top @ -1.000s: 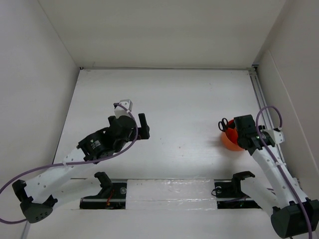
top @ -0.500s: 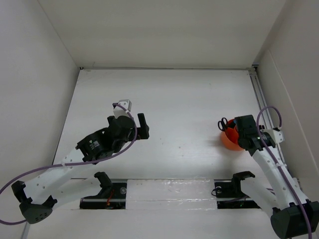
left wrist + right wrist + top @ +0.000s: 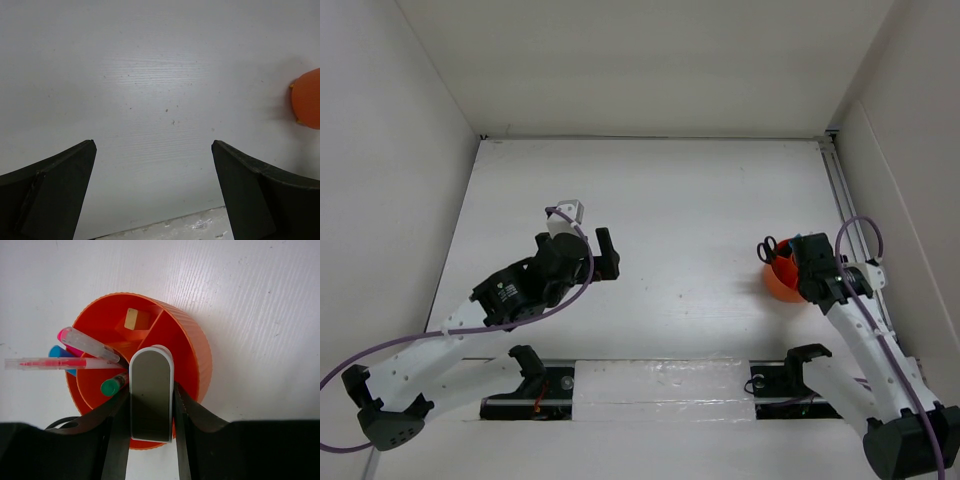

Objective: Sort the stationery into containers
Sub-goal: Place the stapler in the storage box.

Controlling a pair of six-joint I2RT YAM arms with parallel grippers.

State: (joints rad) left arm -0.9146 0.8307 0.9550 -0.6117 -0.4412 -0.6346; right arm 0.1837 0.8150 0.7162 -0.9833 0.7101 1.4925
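The right gripper is clamped on a white-rimmed eraser, whose rounded end sits over the near part of the orange tub. Beyond it in the tub, a green-capped pen, a thin pen and pink-capped and blue-capped markers lean left, and a small yellow eraser lies in a far compartment. Well apart from the tub, the left gripper hangs over the table with its fingers spread wide.

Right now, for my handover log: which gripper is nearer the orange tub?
Right. The right gripper is directly above the orange tub, shut on a grey block; the left gripper, open, is far across the table.
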